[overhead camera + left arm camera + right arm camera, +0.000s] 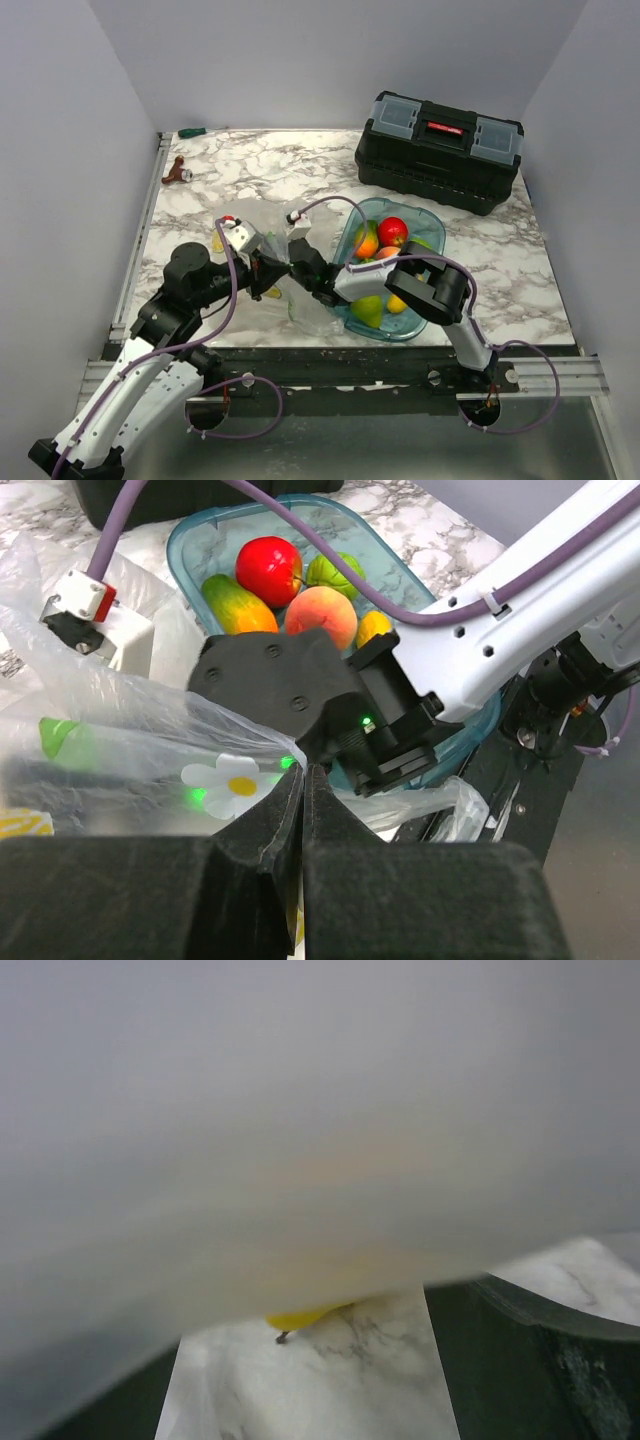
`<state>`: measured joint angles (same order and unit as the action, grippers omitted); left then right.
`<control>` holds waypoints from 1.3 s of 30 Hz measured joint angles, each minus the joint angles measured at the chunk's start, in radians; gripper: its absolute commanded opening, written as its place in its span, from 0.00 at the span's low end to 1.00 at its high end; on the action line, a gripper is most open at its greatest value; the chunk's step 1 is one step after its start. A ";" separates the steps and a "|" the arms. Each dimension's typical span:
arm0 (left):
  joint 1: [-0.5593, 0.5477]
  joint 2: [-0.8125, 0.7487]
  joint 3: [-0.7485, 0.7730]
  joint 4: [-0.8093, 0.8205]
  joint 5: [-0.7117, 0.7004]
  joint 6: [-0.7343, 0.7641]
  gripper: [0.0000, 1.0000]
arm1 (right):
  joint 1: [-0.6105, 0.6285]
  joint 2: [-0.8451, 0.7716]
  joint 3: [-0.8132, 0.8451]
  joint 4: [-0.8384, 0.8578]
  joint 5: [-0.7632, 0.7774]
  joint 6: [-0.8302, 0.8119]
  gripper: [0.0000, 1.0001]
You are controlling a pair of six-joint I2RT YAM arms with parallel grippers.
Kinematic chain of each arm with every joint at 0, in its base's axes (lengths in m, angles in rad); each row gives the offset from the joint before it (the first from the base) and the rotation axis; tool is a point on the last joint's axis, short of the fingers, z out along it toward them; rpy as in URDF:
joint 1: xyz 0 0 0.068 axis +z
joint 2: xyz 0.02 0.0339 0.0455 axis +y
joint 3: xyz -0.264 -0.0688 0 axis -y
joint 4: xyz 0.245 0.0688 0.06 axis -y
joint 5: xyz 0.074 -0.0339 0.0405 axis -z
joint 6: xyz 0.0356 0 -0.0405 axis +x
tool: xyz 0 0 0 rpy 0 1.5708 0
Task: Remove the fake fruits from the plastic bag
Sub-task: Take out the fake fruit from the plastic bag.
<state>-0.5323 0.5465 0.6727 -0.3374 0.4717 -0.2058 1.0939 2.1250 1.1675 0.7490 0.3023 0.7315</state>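
Observation:
The plastic bag (300, 300) lies crumpled on the marble just left of the blue tray (425, 215). My left gripper (303, 775) is shut, pinching the bag's film (130, 710) at its rim. My right gripper (300, 270) reaches left into the bag; its black body (280, 680) shows in the left wrist view. In the right wrist view the film (300, 1110) blurs most of the picture, and the right gripper (300, 1355) stands open. Ahead of it lies a yellow fake fruit (300, 1316) with a small brown stem. An apple (392, 231), a peach (322, 615) and other fruits sit in the tray.
A black toolbox (440, 150) stands at the back right. A small brown toy (178, 172) and a green-handled tool (192, 132) lie at the back left. A metal rail (140, 250) runs along the table's left edge.

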 measured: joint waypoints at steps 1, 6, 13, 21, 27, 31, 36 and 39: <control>0.000 0.000 0.000 0.000 0.001 0.000 0.00 | 0.000 0.010 0.022 -0.028 0.026 0.007 0.96; -0.001 -0.004 0.000 0.002 0.004 0.000 0.00 | -0.001 0.042 0.079 -0.125 0.105 0.009 0.96; -0.005 -0.002 0.000 0.005 0.008 0.000 0.00 | 0.000 0.061 0.098 -0.099 0.055 -0.047 1.00; -0.005 0.002 0.000 0.007 0.010 0.000 0.00 | 0.000 0.062 0.058 0.013 -0.108 -0.091 1.00; -0.005 0.003 0.000 0.007 0.010 0.000 0.00 | 0.002 0.103 0.116 -0.011 -0.146 -0.120 1.00; -0.005 0.003 0.000 0.007 0.009 0.000 0.00 | 0.010 0.156 0.249 -0.148 -0.109 -0.168 1.00; -0.005 0.002 0.000 0.006 0.002 0.000 0.00 | 0.031 0.188 0.321 -0.307 -0.004 -0.212 0.92; -0.005 0.000 0.000 0.006 -0.005 0.000 0.00 | 0.038 0.185 0.326 -0.347 0.068 -0.224 0.80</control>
<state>-0.5373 0.5468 0.6727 -0.3309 0.4664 -0.2058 1.1320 2.3096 1.4933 0.4019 0.3706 0.5072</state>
